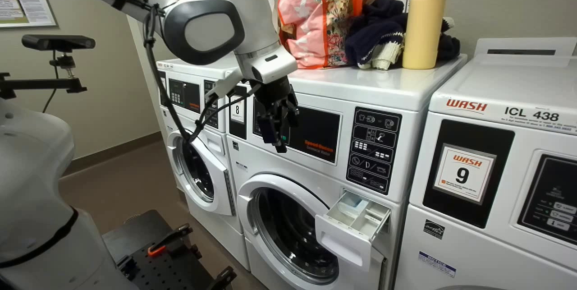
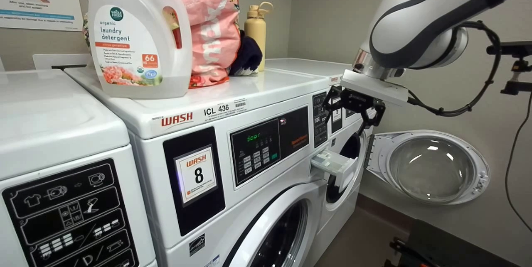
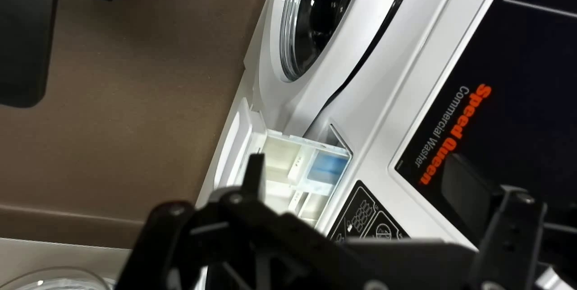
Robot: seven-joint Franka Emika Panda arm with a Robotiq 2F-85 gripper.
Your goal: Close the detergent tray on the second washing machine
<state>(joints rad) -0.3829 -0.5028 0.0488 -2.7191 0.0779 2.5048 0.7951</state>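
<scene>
The second washing machine (image 1: 306, 173), a white front-loader, stands in the middle in an exterior view. It carries an "8" card and "ICL 436" in another view (image 2: 257, 195). Its white-grey detergent tray (image 1: 345, 242) is pulled out, with its compartments and a blue insert showing. The tray also shows in an exterior view (image 2: 346, 172) and in the wrist view (image 3: 281, 154). My gripper (image 1: 286, 131) is open and empty, above the tray and in front of the control panel. It is also in view at the arm's end (image 2: 345, 126). In the wrist view, my gripper (image 3: 359, 184) has widely spread fingers, one overlapping the tray.
The porthole door (image 1: 293, 229) sits beside and below the tray. Machine 9 (image 1: 484, 236) stands alongside. A further machine's glass door (image 2: 432, 168) hangs open. A detergent jug (image 2: 141, 51), pink bag (image 1: 311, 24) and yellow bottle (image 1: 423, 28) stand on top. A dark cart (image 1: 162, 254) stands in front.
</scene>
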